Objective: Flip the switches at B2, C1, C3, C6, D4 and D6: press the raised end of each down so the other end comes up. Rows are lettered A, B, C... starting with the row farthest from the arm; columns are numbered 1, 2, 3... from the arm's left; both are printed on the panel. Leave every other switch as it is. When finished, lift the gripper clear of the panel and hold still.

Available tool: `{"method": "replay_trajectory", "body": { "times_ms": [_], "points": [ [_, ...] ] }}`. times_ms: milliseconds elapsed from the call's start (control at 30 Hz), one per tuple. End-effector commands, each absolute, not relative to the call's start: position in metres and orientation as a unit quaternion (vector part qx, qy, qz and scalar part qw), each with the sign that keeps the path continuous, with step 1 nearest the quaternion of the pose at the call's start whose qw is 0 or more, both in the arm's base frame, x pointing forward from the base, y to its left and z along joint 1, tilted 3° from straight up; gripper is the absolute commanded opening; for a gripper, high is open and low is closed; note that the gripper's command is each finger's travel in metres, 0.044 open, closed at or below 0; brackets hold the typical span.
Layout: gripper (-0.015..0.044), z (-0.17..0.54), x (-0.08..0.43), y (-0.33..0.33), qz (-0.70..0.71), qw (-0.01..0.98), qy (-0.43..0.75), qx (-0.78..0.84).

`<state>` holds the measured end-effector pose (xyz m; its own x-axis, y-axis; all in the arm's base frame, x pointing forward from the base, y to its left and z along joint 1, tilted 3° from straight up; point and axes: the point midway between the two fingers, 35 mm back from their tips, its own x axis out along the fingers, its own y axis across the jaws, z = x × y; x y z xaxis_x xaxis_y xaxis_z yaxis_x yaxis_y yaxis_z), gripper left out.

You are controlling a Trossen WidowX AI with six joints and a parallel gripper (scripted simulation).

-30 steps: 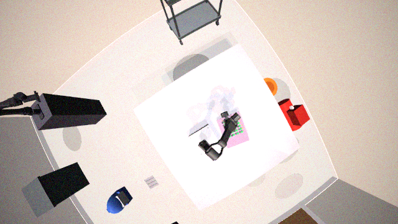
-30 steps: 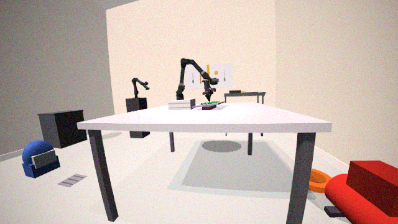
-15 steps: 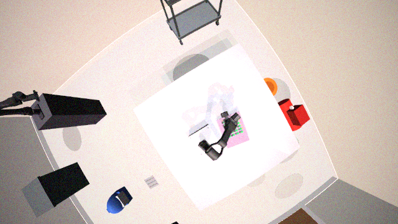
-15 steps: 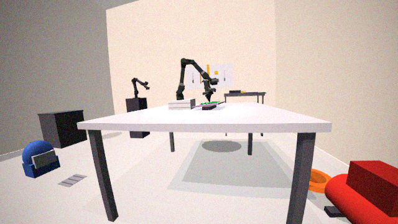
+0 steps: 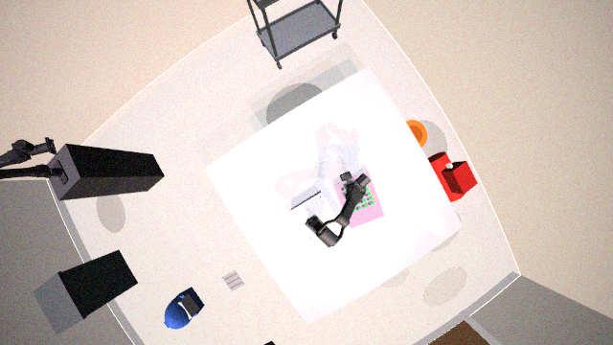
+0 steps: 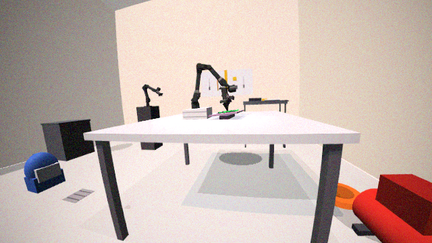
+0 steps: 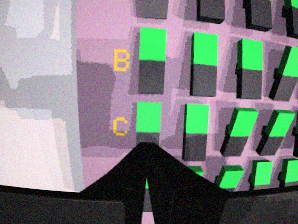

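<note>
In the overhead view, a blue domed object with a boxy base sits on the floor at the left, near a small striped grey floor patch. Right of these stands a broad white rectangular table on dark legs. On it, the black six-joint arm bends over to the task's thing, a pink switch panel with rows of green-and-dark-grey rocker switches. In the exterior view, a pale, line-marked box rests just left of the panel. The black two-fingered gripper points down over the switches, its fingertips together and holding nothing. In the wrist view, yellow letters B and C mark two rows at the panel's left, and the tips cover the lower, dark end of the C1 switch; whether they touch it cannot be told. To its right stands the C2 switch. Past the table's right side lie an orange ring and a red rounded object with a red block.
</note>
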<state>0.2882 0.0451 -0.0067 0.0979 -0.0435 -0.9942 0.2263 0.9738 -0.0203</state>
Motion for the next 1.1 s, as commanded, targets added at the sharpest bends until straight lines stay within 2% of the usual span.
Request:
{"method": "replay_trajectory", "body": {
  "times_ms": [0, 533, 733, 867, 1067],
  "points": [
    [0.0000, -0.008, 0.289, 0.045, -0.092, 0.738, 0.664, 0.068],
    [0.0000, -0.010, 0.289, 0.044, -0.092, 0.738, 0.664, 0.068],
    [0.0000, 0.053, 0.286, 0.047, -0.091, 0.730, 0.674, 0.069],
    [0.0000, 0.055, 0.285, 0.047, -0.091, 0.730, 0.674, 0.069],
    [0.0000, 0.058, 0.290, -0.006, -0.093, 0.730, 0.674, 0.067]
  ]
}}
